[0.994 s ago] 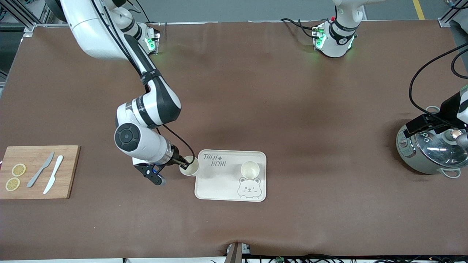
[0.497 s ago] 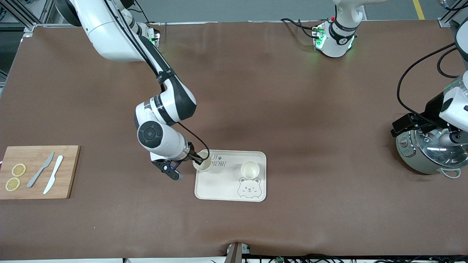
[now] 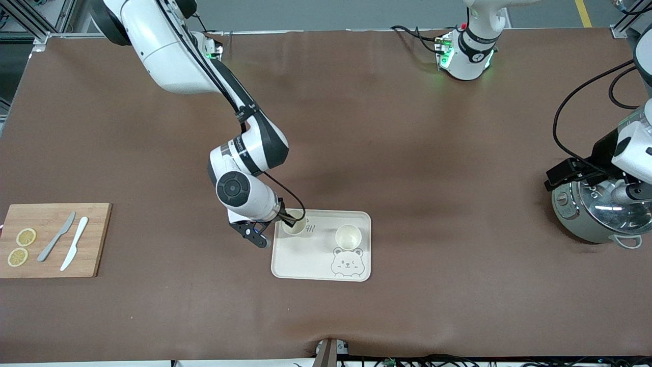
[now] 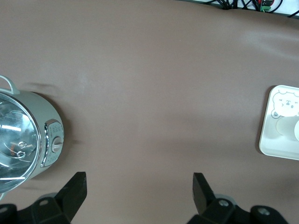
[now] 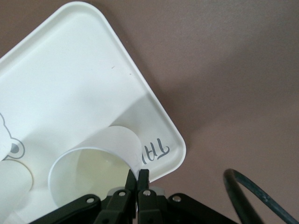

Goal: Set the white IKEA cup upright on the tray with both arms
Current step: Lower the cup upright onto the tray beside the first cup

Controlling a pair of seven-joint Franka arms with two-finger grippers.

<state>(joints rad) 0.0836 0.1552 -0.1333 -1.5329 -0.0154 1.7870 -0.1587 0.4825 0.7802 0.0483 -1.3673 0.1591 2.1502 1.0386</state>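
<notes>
- My right claw (image 3: 291,220) is pinched shut on the rim of a white cup (image 3: 294,225) — one finger inside the wall, one outside, as my right wrist view shows (image 5: 138,176)
- That cup is upright, mouth up, and sits over the tray (image 3: 305,260) at the corner toward my right arm's end, covering part of the "TAIJI BEAR" lettering (image 3: 311,228); I cannot tell whether its base touches the tray surface
- A second white cup (image 3: 348,236) stands upright on the tray, just above the bear-face drawing (image 3: 347,262), apart from the one I hold
- The tray lies flat on the brown table (image 3: 407,153), in the nearer half and toward the middle of its length
- My left claw (image 4: 140,186) waits with its fingers spread wide and nothing between them — it hangs over the rice cooker (image 3: 601,214) at my left arm's end of the table
- At my right arm's end lies a wooden cutting board (image 3: 97,239) with two lemon slices (image 3: 25,237), a grey knife (image 3: 56,237) and a white knife (image 3: 74,243) on it, well apart from the tray
</notes>
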